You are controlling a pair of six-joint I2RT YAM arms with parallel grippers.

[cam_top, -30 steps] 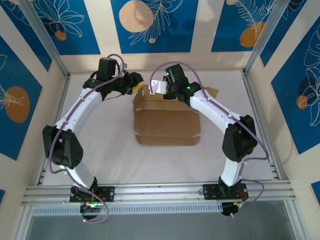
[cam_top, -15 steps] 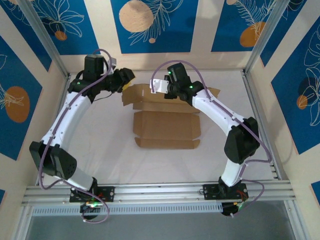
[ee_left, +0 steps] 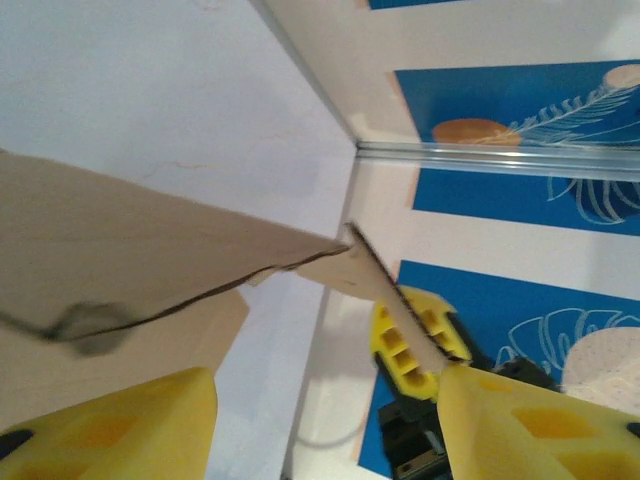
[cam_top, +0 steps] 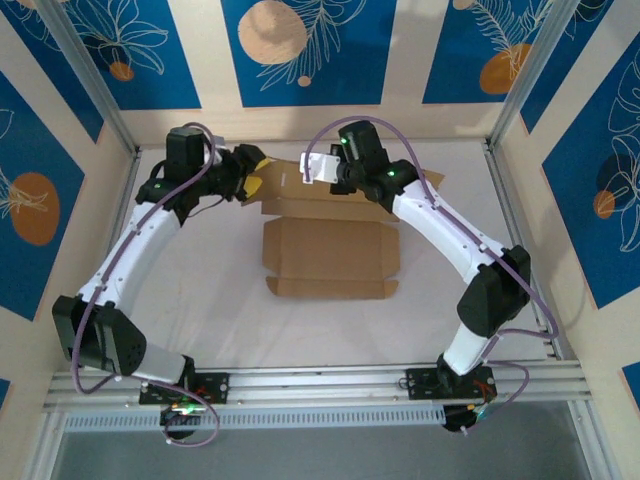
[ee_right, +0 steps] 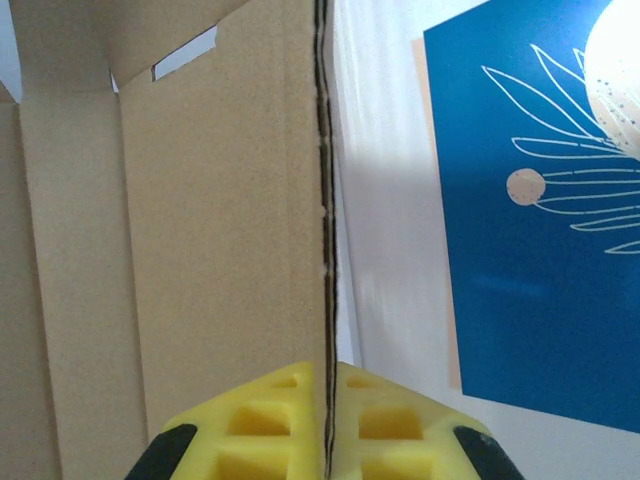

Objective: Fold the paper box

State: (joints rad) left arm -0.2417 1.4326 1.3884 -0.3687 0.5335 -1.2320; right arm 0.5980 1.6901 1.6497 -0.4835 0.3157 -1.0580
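The right end effector (ee_right: 325,378) is clenched on the paper box (ee_right: 200,220). Its two yellow fingers (ee_right: 270,420) are pressed together on the thin edge of an upright panel, and that edge runs straight away from the fingers in the right wrist view. From above, this end effector (cam_top: 318,172) sits at the far edge of the paper box (cam_top: 330,245), around the middle of its far side.

The left end effector (ee_left: 325,388) is released, its yellow fingers (ee_left: 120,425) spread wide. A cardboard flap of the paper box (ee_left: 120,250) lies just past them, reaching in from the left, and I cannot tell whether it touches either finger. From above, the left end effector (cam_top: 252,172) is at the box's far left corner, beside a raised flap.

The box's broad brown base panel lies flat in the middle of the white tabletop (cam_top: 200,290), with a narrow strip along its near edge. Its far panels rise toward the two end effectors. Blue panels with leaf and orange-circle prints (cam_top: 300,45) line the walls around the tabletop.
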